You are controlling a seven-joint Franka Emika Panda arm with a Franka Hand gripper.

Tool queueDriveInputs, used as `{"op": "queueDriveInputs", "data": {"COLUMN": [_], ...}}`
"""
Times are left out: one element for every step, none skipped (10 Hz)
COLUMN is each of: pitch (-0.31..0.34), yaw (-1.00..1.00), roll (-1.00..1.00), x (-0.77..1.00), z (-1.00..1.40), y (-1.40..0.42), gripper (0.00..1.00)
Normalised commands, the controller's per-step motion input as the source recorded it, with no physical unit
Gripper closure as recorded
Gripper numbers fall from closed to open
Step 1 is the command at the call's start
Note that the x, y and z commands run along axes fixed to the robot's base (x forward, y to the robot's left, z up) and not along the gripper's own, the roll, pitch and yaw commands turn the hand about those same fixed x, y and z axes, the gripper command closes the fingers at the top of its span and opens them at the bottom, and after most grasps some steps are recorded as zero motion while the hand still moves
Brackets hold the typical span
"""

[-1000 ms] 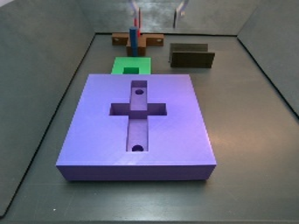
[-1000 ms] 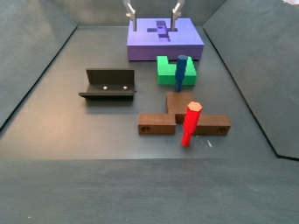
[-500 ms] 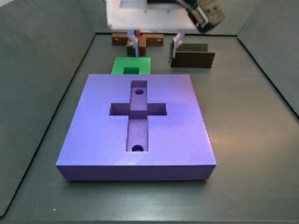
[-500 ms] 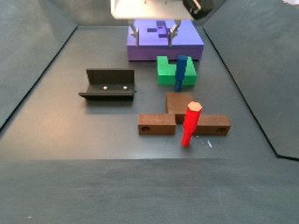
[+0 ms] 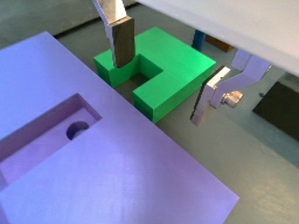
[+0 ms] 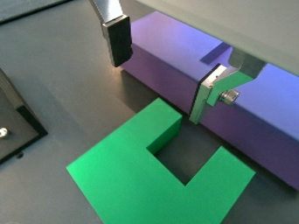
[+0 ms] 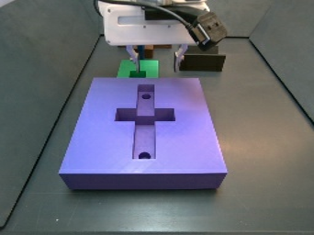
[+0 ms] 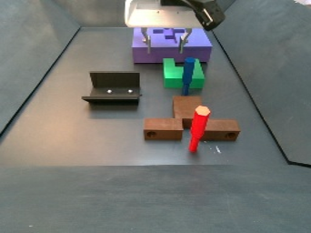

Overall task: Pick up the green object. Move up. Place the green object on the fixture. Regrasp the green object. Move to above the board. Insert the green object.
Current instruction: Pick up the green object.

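Since the frames of a second before, the gripper [image 7: 152, 57] had come down from the top of both side views until its fingers hung low over the gap where the green object [image 7: 139, 68] met the far edge of the board [image 7: 145, 128]. Its jaws stood wide and held nothing. In both wrist views the silver fingers [image 5: 118, 39] straddled the green object [image 5: 160, 72] loosely, one plate over an arm of the U near the notch, the other plate [image 6: 214, 92] close to the board's purple wall [image 6: 222, 96]; neither pad seemed to touch the piece.

The green object lay flat on the floor directly under the gripper, touching or just beside the board. The fixture [image 8: 112, 88] stood well off to one side of the gripper, untouched, and the red and blue pegs [image 8: 197, 128] on either side of the brown piece sat beyond the green object, away from the gripper.

That descent suggested the first step, the pick, was under way but not made: a little more lowering and a closing of the jaws seemed needed.
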Motion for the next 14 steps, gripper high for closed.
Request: {"op": "queueDriveInputs", "data": {"pitch": [-0.044, -0.044, -0.051, -0.040, -0.046, -0.040, -0.040, -0.054, -0.063, -0.076, -0.064, -0.034, -0.011, 0.000], "yaw": [0.11, 0.11, 0.08, 0.03, 0.02, 0.00, 0.00, 0.00, 0.00, 0.00, -0.03, -0.06, -0.08, -0.15], "roll": [0.18, 0.23, 0.21, 0.18, 0.13, 0.12, 0.11, 0.11, 0.10, 0.08, 0.06, 0.04, 0.02, 0.01], "x": [0.00, 0.00, 0.00, 0.00, 0.00, 0.00, 0.00, 0.00, 0.00, 0.00, 0.00, 0.00, 0.00, 0.00], "z": [-0.24, -0.24, -0.27, -0.28, -0.31, -0.27, -0.23, -0.23, -0.21, -0.21, -0.20, -0.09, 0.00, 0.00], "y": [0.00, 0.00, 0.00, 0.05, 0.03, 0.07, 0.02, 0.00, 0.00, 0.00, 0.00, 0.00, 0.00, 0.00], "gripper": [0.00, 0.00, 0.00, 0.00, 0.00, 0.00, 0.00, 0.00, 0.00, 0.00, 0.00, 0.00, 0.00, 0.00]}}
